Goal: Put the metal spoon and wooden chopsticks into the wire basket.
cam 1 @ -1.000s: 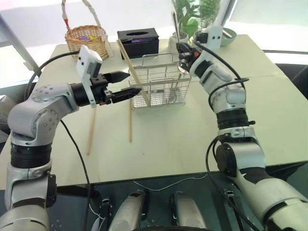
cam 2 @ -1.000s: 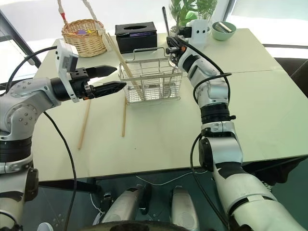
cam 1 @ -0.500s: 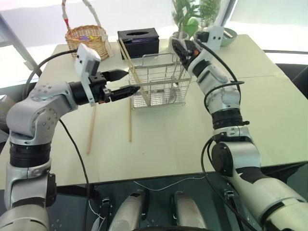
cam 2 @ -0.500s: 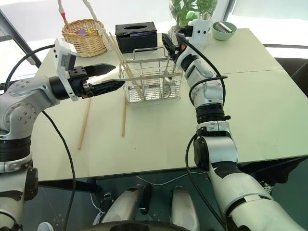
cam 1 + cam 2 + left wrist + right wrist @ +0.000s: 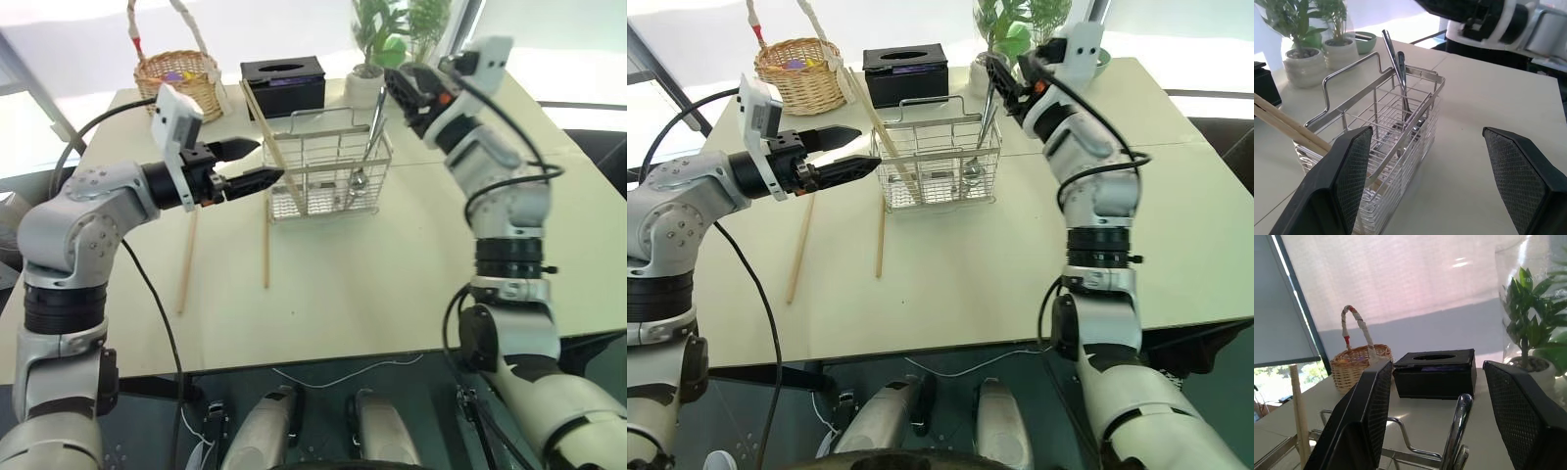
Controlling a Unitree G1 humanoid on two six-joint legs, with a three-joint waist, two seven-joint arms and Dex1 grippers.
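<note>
Pale tabletop (image 5: 392,264) stretches beyond the wire basket (image 5: 328,176), both arms' fingers spread, holding nothing.

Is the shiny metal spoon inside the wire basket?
Yes. The silver metal spoon stands bowl-down inside the silvery wire basket, its handle leaning out the top.

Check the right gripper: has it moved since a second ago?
Yes. The right gripper has let go of the metal spoon, now standing in the wire basket, and pulled back up and right of the basket's rim.
</note>
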